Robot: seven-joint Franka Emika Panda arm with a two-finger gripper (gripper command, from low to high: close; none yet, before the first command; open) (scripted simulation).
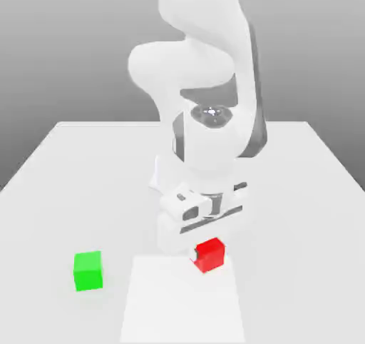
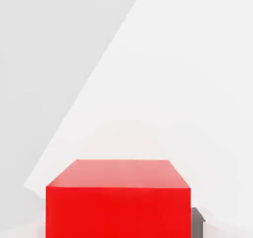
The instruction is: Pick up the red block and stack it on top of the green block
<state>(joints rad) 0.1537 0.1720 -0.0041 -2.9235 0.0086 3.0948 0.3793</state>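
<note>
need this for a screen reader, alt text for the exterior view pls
A white robot arm bends low over a white table, its pincer shut on a red block. A green block sits apart, toward the exterior view's left.

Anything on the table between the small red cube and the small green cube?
Yes; the exterior view shows a flat white square between red cube and green cube.

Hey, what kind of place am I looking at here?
Most likely a simulated robot test bench: a bare white table, a white arm, plain grey backdrop, and just a red block, green block and flat white square.
</note>
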